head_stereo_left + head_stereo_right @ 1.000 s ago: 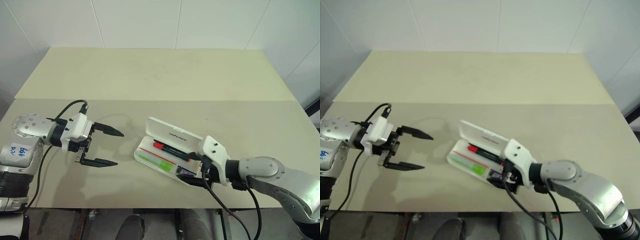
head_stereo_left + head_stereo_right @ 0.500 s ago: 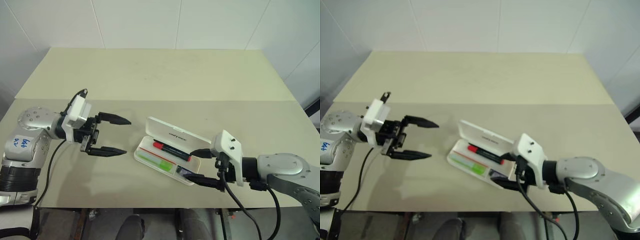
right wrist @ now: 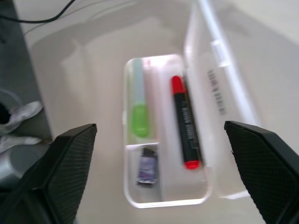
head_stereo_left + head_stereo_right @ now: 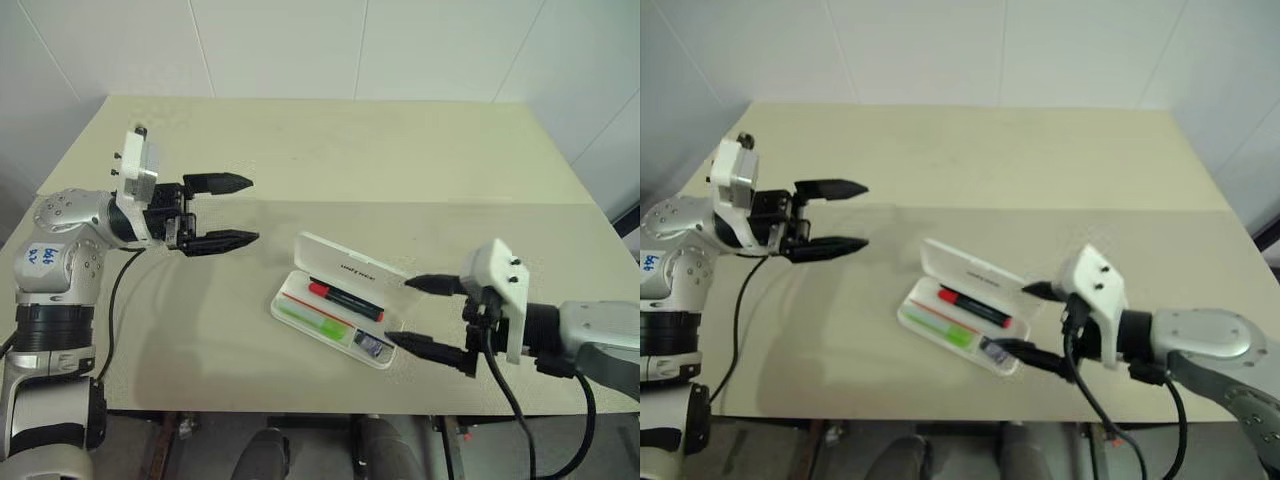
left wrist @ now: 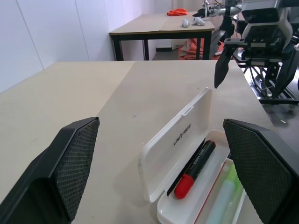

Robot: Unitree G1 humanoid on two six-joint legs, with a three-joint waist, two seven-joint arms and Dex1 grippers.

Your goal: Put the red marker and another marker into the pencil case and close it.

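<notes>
On the near middle of the table (image 4: 300,150), the pencil case (image 4: 340,305) is lying open, its lid (image 4: 352,270) standing up along the far side. Inside the tray, the red marker (image 4: 345,298) is resting next to the lid, and the light-green highlighter (image 4: 318,324) is lying beside it toward the near edge; a small dark piece (image 4: 373,346) is sitting in the tray's right-end compartment. Both markers are judged to be in place, so closing is being taken as the step in hand.

The left gripper (image 4: 222,211) is being held well to the left of the case and above the table, its fingers spread and nothing between them. The right gripper (image 4: 430,318) is being held just to the right of the case, likewise spread wide and empty, one finger near the lid's right end and the other near the tray's right corner.

For a clean close, the lid is best pushed from its far side toward the near edge, with the push applied near the lid's middle so the light case is not spun. The tray is likely to slide on the smooth top, so it should be steadied by the other gripper. The markers are lying flat within the tray, so no snagging is expected. A final downward press is probably being called for to seat the lid.
</notes>
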